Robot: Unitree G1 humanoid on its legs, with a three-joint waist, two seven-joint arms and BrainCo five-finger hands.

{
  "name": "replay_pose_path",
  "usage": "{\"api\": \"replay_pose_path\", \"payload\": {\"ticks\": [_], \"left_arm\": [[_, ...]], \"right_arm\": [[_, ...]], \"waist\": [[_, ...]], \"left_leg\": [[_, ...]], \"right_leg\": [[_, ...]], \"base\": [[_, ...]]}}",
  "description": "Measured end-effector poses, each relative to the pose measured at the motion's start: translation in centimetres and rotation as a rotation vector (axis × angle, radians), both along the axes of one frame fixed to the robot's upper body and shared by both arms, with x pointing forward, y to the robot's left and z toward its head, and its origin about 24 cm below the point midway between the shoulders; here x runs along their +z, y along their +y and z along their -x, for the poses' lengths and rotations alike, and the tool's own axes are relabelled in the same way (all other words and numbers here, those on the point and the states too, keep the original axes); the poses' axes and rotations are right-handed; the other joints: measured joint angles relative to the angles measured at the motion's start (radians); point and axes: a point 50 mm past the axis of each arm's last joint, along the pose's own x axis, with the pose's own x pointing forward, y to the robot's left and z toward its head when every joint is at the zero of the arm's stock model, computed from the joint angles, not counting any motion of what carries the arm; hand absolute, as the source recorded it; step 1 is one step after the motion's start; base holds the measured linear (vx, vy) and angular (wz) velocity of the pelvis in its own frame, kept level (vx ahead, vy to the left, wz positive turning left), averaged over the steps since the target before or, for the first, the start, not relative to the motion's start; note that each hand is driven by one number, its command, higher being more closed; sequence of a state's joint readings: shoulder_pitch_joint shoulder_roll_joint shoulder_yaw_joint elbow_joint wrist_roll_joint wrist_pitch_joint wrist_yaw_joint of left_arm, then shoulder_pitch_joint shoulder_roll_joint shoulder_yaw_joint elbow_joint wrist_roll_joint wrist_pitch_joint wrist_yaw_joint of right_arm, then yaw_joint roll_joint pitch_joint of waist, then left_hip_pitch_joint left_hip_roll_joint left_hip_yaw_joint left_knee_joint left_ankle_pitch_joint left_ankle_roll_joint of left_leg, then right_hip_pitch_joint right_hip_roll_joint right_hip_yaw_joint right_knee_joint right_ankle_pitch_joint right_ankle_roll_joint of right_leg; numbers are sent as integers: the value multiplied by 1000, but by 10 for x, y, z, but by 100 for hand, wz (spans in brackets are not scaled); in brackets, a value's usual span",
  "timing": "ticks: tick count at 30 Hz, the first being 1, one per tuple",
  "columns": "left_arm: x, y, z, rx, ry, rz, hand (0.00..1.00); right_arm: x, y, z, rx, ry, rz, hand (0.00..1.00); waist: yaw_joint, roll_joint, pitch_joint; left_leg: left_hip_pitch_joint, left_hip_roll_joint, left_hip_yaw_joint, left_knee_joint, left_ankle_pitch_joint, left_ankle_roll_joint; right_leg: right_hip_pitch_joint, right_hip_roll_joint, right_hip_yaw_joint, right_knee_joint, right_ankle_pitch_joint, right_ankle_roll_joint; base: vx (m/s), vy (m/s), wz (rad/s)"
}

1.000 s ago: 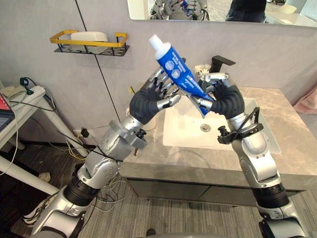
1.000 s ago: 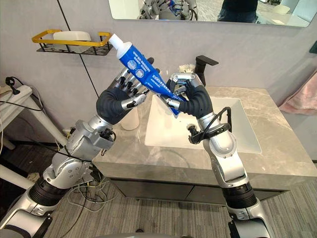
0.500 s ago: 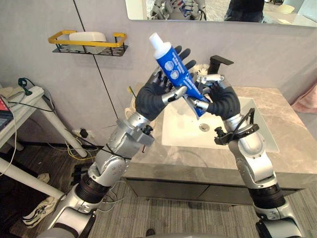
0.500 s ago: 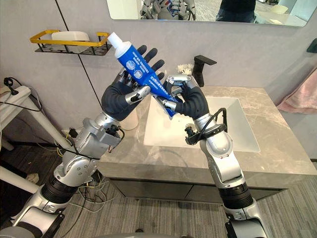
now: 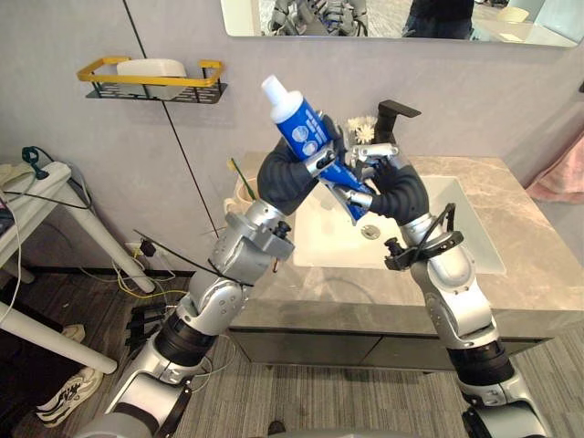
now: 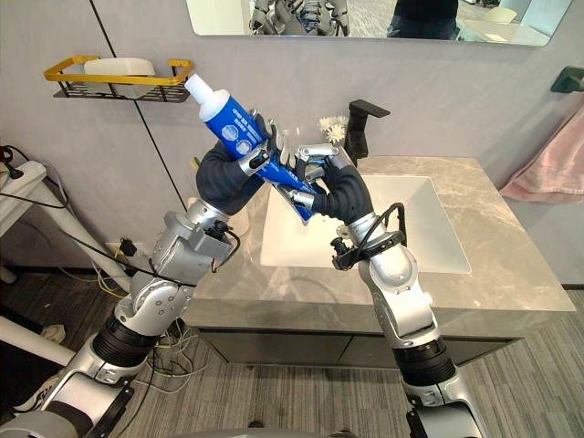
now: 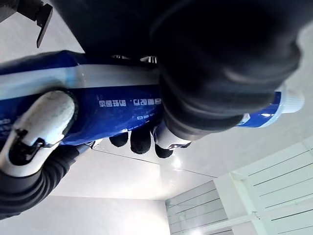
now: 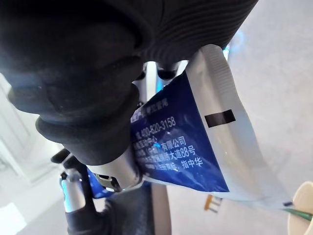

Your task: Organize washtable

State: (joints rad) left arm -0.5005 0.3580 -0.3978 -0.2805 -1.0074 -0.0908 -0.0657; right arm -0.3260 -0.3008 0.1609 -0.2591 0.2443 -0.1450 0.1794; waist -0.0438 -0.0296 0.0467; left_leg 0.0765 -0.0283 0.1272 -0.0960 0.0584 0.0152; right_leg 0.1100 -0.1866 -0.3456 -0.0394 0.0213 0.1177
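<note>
Toothpaste tube (image 5: pixel 300 133), blue with a white cap, is held in the air above the left part of the desk (image 5: pixel 520 297), gripped by both robot hands and touching nothing else. The desk is a grey marbled slab set against a grey wall, and a white rectangular basin (image 5: pixel 465 242) is sunk into it. A mirror (image 5: pixel 401 16) runs along the wall above. A pink towel (image 5: pixel 564 173) hangs at the far right. To the left of the desk a black wall rack with a yellow rim (image 5: pixel 100 69) is fixed to the wall, with a white block (image 5: pixel 151 67) lying in it. The left robot hand (image 5: pixel 285 176) has its fingers and thumb curled round the middle of the tube. The right robot hand (image 5: pixel 394 187) pinches the flat crimped end between curled fingers and thumb. The tube is tilted, with its cap up and toward the rack and its crimped end down over the basin. A black faucet (image 5: pixel 394 114) stands at the back edge of the basin, with a white tufted thing (image 5: pixel 362 130) just beside it. A pale cup (image 5: pixel 245 190) holding a green stick stands on the desk's left end, partly behind the left arm.
</note>
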Motion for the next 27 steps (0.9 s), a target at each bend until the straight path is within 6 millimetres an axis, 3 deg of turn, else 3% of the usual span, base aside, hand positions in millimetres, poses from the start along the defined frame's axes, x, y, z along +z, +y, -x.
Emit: {"api": "replay_pose_path", "payload": {"ticks": [5,14,27], "left_arm": [[5,13,-4,69,-51,-36,100],[24,49,-13,274,-174,-111,100],[20,70,-29,489,-168,-188,100]], "right_arm": [[-13,-3,-2,19,77,-1,0],[-74,-11,15,11,366,-124,0],[-105,-13,28,7,504,-191,0]], "waist": [[0,-7,-4],[1,-9,-6],[-8,-15,-15]], "left_leg": [[-2,8,12,-4,0,0],[-6,11,13,-6,2,-3],[-31,11,49,0,2,-4]], "right_leg": [[-9,8,15,0,2,-3],[-15,11,17,-1,2,-4],[-52,19,52,-18,22,-14]], "base": [[-14,-7,-9],[0,0,0],[-5,8,-8]]}}
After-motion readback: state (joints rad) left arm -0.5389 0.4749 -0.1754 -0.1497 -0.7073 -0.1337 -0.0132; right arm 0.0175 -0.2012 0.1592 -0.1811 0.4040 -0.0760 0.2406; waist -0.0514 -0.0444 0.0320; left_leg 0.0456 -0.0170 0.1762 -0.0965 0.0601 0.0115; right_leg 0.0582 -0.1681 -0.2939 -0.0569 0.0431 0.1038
